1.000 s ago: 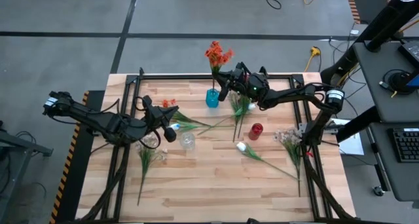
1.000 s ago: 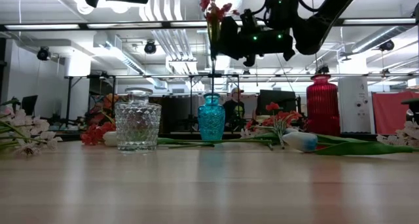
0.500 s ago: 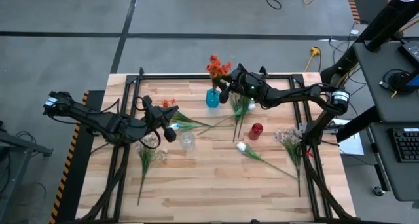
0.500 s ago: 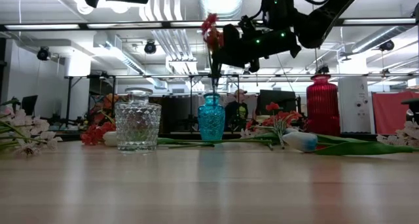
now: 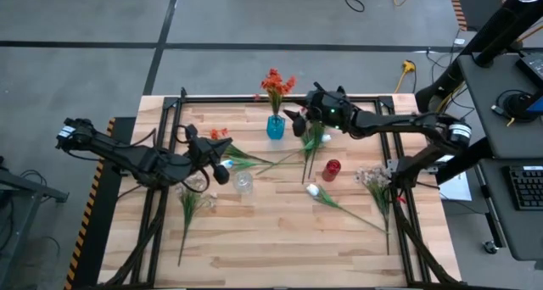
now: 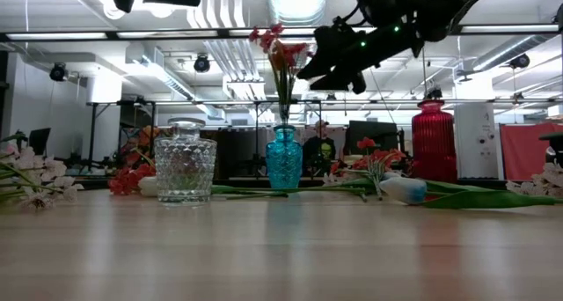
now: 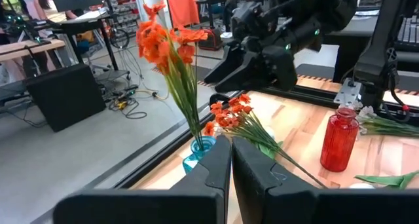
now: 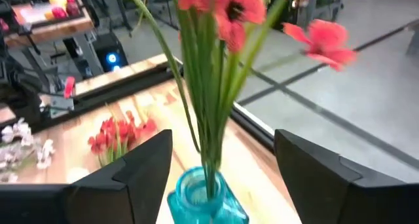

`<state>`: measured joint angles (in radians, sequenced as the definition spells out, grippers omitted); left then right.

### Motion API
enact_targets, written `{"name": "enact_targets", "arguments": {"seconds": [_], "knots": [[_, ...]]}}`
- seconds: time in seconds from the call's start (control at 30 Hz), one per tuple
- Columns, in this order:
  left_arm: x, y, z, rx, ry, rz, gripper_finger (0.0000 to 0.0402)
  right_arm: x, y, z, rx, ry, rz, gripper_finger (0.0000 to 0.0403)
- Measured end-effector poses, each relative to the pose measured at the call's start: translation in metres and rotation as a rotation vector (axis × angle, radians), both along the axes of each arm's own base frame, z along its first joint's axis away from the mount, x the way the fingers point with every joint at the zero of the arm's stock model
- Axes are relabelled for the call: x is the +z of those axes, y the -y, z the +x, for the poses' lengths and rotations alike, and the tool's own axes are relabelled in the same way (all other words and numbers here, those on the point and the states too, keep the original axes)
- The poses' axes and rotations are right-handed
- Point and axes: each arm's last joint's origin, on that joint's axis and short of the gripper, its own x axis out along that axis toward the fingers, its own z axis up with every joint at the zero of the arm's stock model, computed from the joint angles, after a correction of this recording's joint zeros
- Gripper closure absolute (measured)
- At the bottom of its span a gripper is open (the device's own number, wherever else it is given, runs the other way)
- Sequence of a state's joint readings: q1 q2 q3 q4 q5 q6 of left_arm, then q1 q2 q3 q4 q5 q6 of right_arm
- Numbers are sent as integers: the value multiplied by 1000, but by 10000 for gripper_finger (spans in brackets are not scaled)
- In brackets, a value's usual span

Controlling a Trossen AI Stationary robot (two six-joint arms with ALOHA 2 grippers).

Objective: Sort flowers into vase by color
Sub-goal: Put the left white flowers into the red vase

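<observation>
A spray of orange-red flowers (image 5: 273,81) stands upright in the blue vase (image 5: 275,127) at the table's far middle. My right gripper (image 5: 299,119) hangs just right of the stems, open and off them; its wrist view shows the stems (image 8: 206,119) and the blue vase (image 8: 206,201) between wide-set fingers (image 8: 141,175). In the low view the right gripper (image 6: 321,62) sits high beside the blossoms (image 6: 277,44). My left gripper (image 5: 222,168) rests shut over the table's left middle, holding nothing. More flowers lie loose: an orange spray (image 5: 219,135), a white tulip (image 5: 313,189) and pale bunches (image 5: 373,178).
A clear glass vase (image 5: 243,182) stands near the left gripper and a red vase (image 5: 332,169) right of centre. Another pale bunch (image 5: 191,192) lies at the left. Green stems and an orange cluster (image 5: 312,139) lie between the blue and red vases. Black frame rails edge the table.
The right gripper has opened and let go of the orange-red spray, which has dropped into the blue vase. The gripper has drawn back to the right. The left arm has stayed still.
</observation>
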<state>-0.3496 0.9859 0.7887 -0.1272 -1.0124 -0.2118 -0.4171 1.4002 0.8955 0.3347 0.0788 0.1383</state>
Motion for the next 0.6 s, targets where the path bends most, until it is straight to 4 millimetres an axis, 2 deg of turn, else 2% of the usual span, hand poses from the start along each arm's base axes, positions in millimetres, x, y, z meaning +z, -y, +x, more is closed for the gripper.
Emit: {"name": "enact_targets", "arguments": {"seconds": [0.27, 0.43, 0.6], "knots": [[0, 2, 3, -31, 59, -100, 402, 16, -12, -26, -10, -87, 76, 141], [9, 8, 4, -173, 66, -274, 402, 23, -23, -41, 2, -156, 113, 151], [15, 10, -1, -165, -59, -523, 402, 32, -34, -53, 20, -168, 116, 154]]}}
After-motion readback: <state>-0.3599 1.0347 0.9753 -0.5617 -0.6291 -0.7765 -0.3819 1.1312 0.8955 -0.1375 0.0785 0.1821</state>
